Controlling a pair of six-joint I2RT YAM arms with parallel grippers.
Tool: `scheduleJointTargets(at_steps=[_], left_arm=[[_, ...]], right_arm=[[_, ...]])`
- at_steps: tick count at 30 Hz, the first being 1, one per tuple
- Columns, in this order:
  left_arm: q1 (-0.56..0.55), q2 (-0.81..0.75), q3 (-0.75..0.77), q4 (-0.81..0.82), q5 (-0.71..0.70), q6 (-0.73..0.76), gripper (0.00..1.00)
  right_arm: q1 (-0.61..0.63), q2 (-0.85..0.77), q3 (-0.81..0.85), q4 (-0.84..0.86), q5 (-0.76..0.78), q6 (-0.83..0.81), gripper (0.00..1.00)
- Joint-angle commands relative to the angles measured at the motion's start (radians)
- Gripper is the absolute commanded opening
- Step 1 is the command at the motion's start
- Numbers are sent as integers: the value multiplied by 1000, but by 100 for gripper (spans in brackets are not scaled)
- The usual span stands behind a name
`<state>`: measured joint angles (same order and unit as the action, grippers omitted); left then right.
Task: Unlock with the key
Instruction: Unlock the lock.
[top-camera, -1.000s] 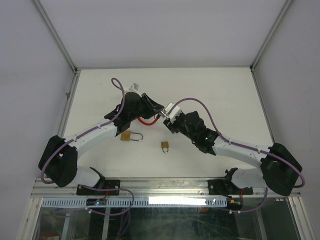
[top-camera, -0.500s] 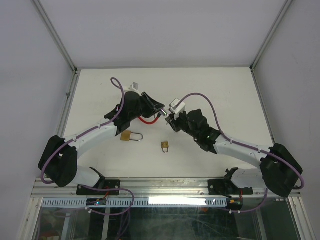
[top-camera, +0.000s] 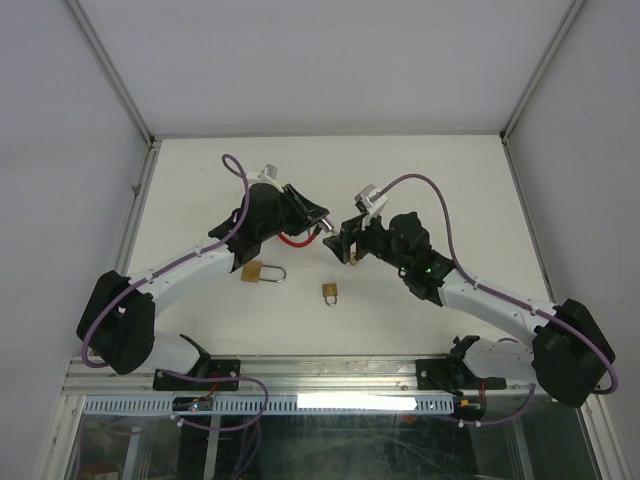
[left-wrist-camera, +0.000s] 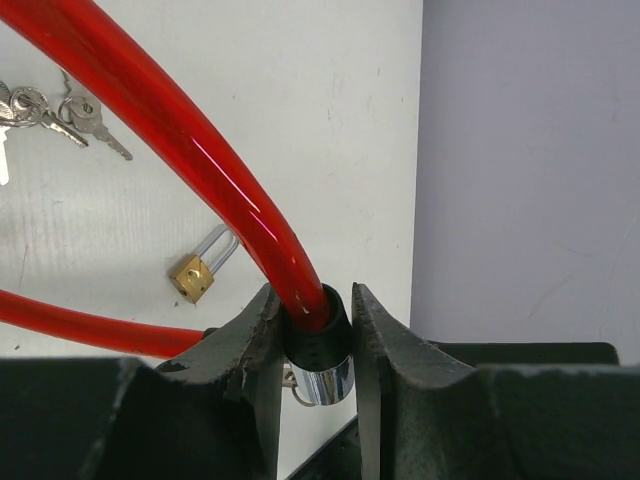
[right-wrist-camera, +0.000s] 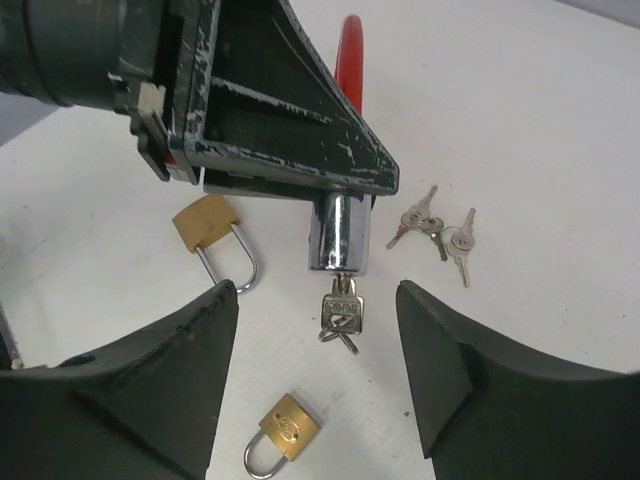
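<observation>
Currently the whole move turns on the key (right-wrist-camera: 342, 312) and how it lies from your right end effector (right-wrist-camera: 315, 292). The key sits in the end of the chrome lock barrel (right-wrist-camera: 338, 235), and the barrel is clamped narrowly between the fingers of the left end effector (left-wrist-camera: 312, 298), held up off the desk (right-wrist-camera: 560, 150) with the red cable (left-wrist-camera: 200, 150) looping away behind it.

From the right wrist, the barrel's long axis points back at you, and the key continues that same line, its head nearest you. Your right end effector stands wide and holds nothing. The key head shows between its two fingertips, a touch nearer the right-hand finger in that view. How far ahead of the tips it is, you cannot tell from the wrist view alone; the overhead view shows the two end effectors close, nose to nose.

So the right arm is the one to take it. Judging from this, you want to come straight in along the barrel's axis, centre the head, close on it, then twist about that axis. Mind the small ring and second key dangling under the head. Ignore the loose keys (right-wrist-camera: 435, 232) lying on the desk.
</observation>
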<state>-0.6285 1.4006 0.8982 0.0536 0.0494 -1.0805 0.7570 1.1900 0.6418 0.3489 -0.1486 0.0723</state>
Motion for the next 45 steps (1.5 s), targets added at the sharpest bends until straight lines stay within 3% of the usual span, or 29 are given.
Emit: scheduleJointTargets(at_steps=[1, 8, 19, 26, 27, 29, 34, 36, 41, 45], left_arm=[[-3, -10, 46, 56, -13, 20, 0], [-3, -9, 50, 58, -3, 18, 0], [-4, -11, 45, 71, 3, 16, 0], [-3, -15, 34, 89, 13, 40, 0], [-3, -24, 24, 90, 3, 50, 5], [-2, -57, -1, 107, -20, 73, 15], [-2, -166, -90, 181, -57, 191, 71], [-2, -208, -136, 221, -61, 265, 86], [-1, -297, -246, 298, -50, 449, 92], [-1, -330, -289, 253, -107, 458, 96]], right_arm=[[-2, -32, 71, 11, 1, 79, 69], [-2, 56, 143, -17, 33, 118, 68], [-2, 160, 189, -39, 18, 155, 53], [-29, 150, 181, -20, 13, 183, 10], [-37, 144, 177, -15, 11, 197, 0], [-50, 132, 171, -5, 2, 220, 0], [-67, 114, 161, 8, -6, 281, 0], [-76, 112, 161, 7, -6, 314, 0], [-96, 114, 172, 1, -2, 360, 0], [-118, 129, 218, -14, -35, 391, 0]])
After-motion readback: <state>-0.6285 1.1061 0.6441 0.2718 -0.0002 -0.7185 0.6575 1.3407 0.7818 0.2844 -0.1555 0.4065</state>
